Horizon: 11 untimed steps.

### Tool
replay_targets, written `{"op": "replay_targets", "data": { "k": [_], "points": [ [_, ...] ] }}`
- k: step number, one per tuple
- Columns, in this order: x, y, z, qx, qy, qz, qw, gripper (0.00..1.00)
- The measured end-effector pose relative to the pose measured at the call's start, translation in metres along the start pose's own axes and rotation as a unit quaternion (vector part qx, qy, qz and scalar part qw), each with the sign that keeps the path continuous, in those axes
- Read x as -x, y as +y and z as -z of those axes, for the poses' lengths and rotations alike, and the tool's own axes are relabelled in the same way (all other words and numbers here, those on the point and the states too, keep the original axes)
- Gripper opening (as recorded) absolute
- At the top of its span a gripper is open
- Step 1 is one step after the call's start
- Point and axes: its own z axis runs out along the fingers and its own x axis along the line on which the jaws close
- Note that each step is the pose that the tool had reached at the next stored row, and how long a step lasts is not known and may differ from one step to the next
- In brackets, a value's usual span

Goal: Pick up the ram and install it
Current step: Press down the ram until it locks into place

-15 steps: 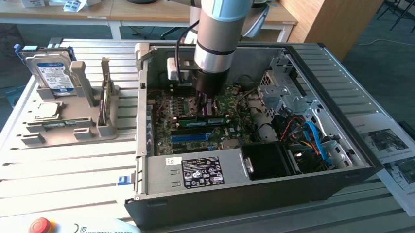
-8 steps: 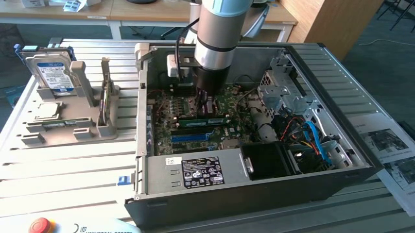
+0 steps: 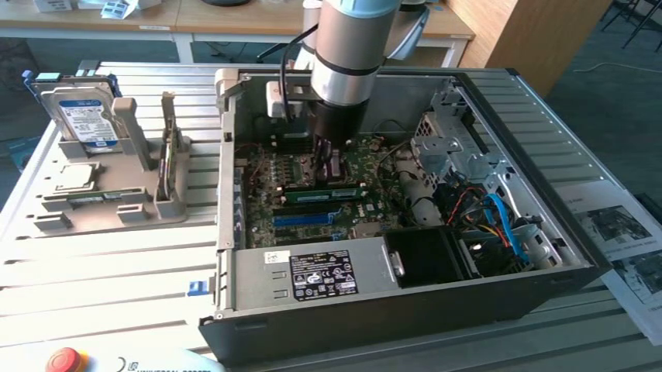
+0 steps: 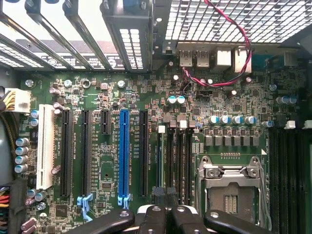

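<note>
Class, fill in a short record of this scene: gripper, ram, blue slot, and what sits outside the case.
gripper: gripper shut, inside the open computer case, low over the motherboard
ram: ram is a green stick on edge on the motherboard, just under the gripper; contact unclear
blue slot: blue slot empty
outside the case: hard drive upright in a grey holder, on the exterior view's left

Slatted metal table, open computer case, grey parts holder, paper sheets
</note>
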Motion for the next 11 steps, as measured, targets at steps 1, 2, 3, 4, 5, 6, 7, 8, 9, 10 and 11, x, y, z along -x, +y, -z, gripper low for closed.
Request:
{"op": "replay_targets", "data": {
  "k": [1,2,3,4,5,6,7,8,9,10,11],
  "points": [
    [0.0000,0.0000,0.0006,0.0000,0.0000,0.000,1.0000,0.10],
    [0.0000,0.0001,0.0014,0.0000,0.0000,0.000,1.0000,0.10],
    [0.0000,0.0001,0.0021,0.0000,0.0000,0.000,1.0000,0.10],
    [0.0001,0.0001,0.0025,0.0000,0.0000,0.000,1.0000,0.10],
    [0.0001,0.0001,0.0024,-0.0001,-0.0001,0.000,1.0000,0.10],
    [0.0001,0.0001,0.0024,-0.0001,-0.0001,0.000,1.0000,0.10],
    [0.0001,0.0001,0.0025,-0.0001,-0.0001,0.000,1.0000,0.10],
    [0.0001,0.0001,0.0025,0.0000,-0.0001,0.000,1.0000,0.10],
    [0.0000,0.0001,0.0025,0.0000,0.0000,0.000,1.0000,0.10],
    [0.0000,0.0001,0.0025,0.0000,0.0000,0.000,1.0000,0.10],
    [0.0000,0.0001,0.0026,0.0000,0.0000,0.000,1.0000,0.10]
  ]
}}
